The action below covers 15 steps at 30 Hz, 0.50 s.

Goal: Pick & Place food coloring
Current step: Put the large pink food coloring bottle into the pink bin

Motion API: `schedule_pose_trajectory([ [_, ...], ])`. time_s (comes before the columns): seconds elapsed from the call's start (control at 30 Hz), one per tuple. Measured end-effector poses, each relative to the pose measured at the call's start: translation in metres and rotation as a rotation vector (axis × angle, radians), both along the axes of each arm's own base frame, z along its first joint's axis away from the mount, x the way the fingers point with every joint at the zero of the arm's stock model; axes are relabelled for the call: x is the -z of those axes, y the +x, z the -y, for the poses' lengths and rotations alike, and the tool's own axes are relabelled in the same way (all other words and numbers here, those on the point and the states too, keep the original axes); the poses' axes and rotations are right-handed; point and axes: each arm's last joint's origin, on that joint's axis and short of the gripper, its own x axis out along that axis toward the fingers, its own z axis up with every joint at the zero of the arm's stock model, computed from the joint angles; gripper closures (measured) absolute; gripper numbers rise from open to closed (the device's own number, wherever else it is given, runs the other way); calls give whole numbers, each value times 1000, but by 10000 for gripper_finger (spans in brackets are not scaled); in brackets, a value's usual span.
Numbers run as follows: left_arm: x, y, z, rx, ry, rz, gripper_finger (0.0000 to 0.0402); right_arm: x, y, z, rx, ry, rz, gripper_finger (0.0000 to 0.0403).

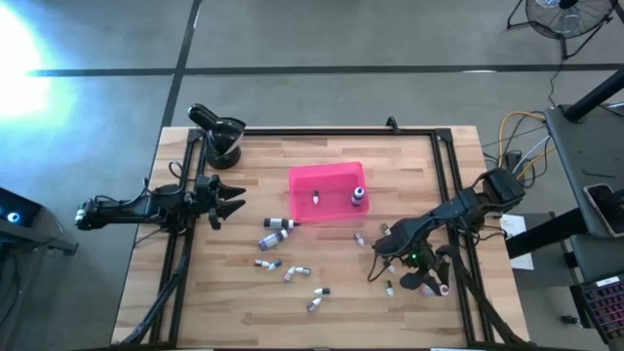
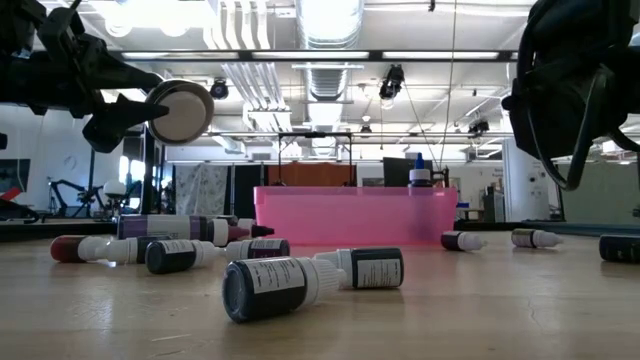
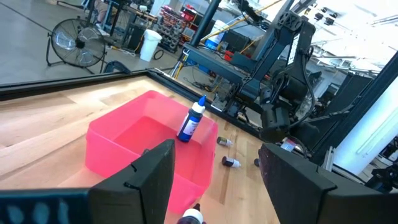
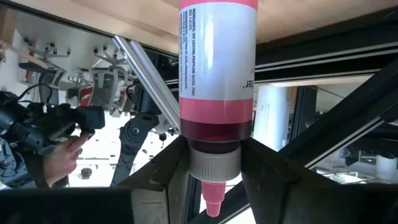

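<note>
Bright overhead ceiling lights [image 2: 330, 20] wash the scene evenly, and strong glare blooms on the floor [image 1: 19, 49] at the high view's upper left. Low view: nearest food coloring bottle [image 2: 270, 287] sharp, background room soft; shadows faint.
</note>
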Motion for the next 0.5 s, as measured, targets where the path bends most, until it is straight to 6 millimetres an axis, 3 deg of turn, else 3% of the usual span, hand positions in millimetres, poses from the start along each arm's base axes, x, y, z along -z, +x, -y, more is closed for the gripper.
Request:
schedule_pose_trajectory([
  [0.5,0,0,0,0,0,0,193,0,2,1,-42,-76,48,195],
])
